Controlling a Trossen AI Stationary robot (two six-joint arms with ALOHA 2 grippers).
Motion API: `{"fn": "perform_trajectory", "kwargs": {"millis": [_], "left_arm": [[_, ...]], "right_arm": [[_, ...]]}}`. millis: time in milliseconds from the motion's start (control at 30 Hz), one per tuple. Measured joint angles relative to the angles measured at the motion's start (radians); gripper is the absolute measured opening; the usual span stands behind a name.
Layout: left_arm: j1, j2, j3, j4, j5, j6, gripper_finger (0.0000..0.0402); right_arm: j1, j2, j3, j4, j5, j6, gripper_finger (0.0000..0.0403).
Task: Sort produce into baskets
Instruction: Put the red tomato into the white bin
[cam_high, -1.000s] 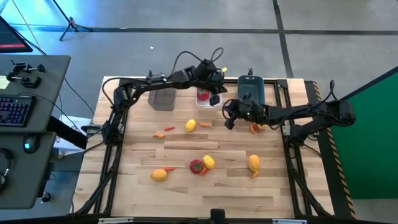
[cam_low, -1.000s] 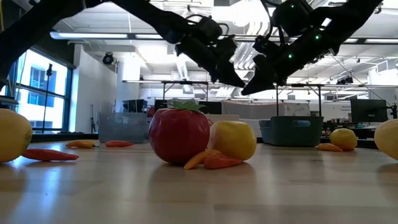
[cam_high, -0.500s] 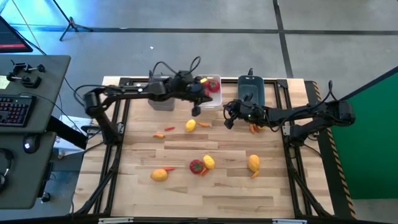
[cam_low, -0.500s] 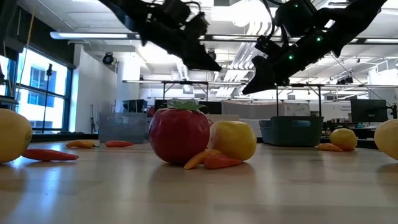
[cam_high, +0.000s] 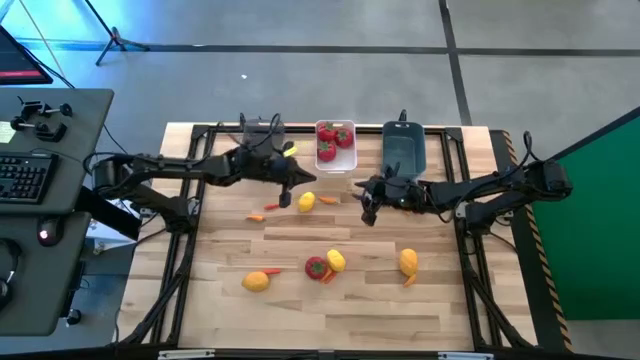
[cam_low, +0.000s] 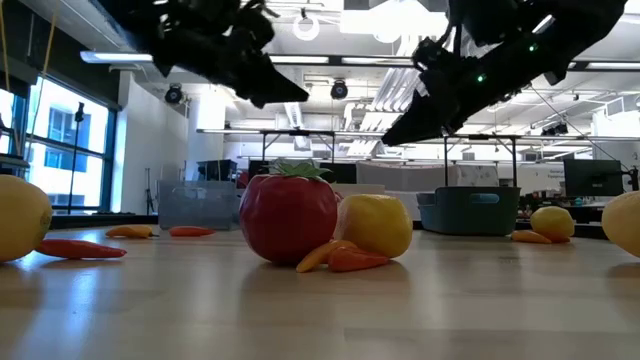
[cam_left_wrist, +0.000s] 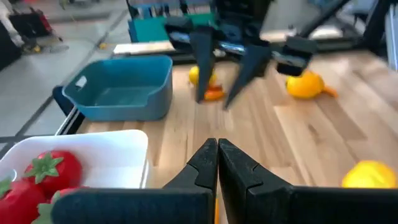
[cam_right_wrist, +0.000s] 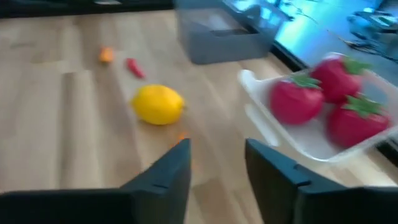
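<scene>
Left hand (cam_high: 288, 187), pinched shut and empty, hovers just beside the lemon (cam_high: 306, 201), nearer than the part-open, seemingly empty right hand (cam_high: 366, 207).

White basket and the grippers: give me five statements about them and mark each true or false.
1. The white basket holds three tomatoes. True.
2. The teal basket holds a lemon. False: the left wrist view shows nothing in it.
3. The left gripper has its fingers pressed together, holding nothing. True.
4. The right gripper is clamped on a carrot. False: its fingers stand apart with nothing between them.
5. Every tomato is already in a basket. False: one tomato still lies on the table beside a lemon.
</scene>
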Motion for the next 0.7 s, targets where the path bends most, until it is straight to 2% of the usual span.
{"fn": "perform_trajectory", "kwargs": {"millis": [100, 333, 567, 700], "left_arm": [[-0.012, -0.029, -0.065, 0.091, 0.000, -0.015, 0.0000], [-0.028, -0.040, -0.103, 0.091, 0.002, -0.023, 0.0000], [-0.032, -0.040, -0.103, 0.094, 0.002, 0.003, 0.0000], [-0.032, -0.040, -0.103, 0.082, 0.003, 0.046, 0.0000]], "right_arm": [[0.054, 0.000, 0.000, 0.025, -0.017, -0.001, 0.0196], [0.186, 0.050, 0.040, 0.089, -0.005, 0.052, 0.0277], [0.271, 0.200, 0.228, -0.049, 0.012, 0.137, 0.0299], [0.297, 0.299, 0.369, -0.200, -0.012, 0.215, 0.0301]]}}
